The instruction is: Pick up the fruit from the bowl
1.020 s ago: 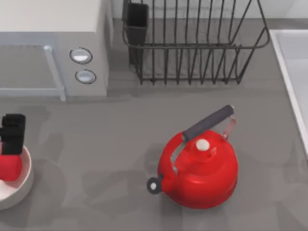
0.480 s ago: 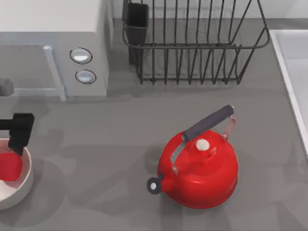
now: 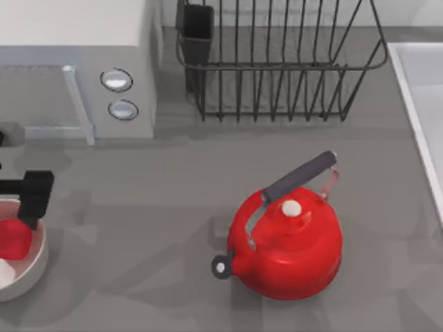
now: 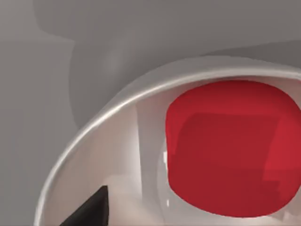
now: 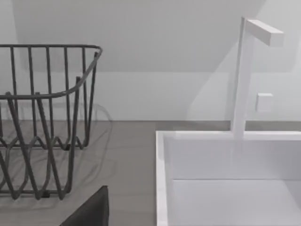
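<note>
The fruit [image 3: 14,238] is small, glossy and red, and it lies in the white bowl [image 3: 33,268] at the table's left edge. My left gripper [image 3: 33,200] hangs just above the bowl's far rim, beside the fruit and a little to its right. It is open and holds nothing. In the left wrist view the fruit [image 4: 233,150] sits close ahead inside the bowl's thick rim [image 4: 99,120], and one dark fingertip [image 4: 91,212] reaches over the bowl's inside. My right arm is parked by the sink, and one fingertip [image 5: 91,209] of it shows.
A large red kettle [image 3: 287,242] with a dark handle stands right of centre. A microwave [image 3: 76,62] is at the back left, a wire dish rack [image 3: 277,62] at the back middle, and a white sink [image 3: 422,104] with a faucet [image 5: 244,75] on the right.
My left gripper has slid to the right and a little nearer, off the top of the fruit. The fruit has stayed in the bowl.
</note>
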Robot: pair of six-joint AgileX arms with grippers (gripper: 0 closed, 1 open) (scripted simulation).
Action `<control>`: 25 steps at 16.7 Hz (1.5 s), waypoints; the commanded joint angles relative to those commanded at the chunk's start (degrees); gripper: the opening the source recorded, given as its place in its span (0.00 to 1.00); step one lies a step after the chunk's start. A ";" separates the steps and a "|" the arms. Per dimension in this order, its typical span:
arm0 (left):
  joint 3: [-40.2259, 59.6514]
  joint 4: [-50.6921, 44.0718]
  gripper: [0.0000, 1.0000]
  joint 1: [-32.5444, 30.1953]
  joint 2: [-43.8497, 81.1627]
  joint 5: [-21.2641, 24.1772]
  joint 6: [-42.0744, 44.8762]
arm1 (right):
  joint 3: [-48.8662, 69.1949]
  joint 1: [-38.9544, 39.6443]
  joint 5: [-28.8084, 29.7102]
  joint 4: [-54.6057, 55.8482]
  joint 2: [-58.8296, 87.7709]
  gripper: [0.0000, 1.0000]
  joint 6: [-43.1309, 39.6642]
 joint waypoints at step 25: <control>-11.55 21.87 0.10 0.32 9.85 0.02 0.32 | 0.00 0.00 0.00 0.00 0.00 1.00 0.00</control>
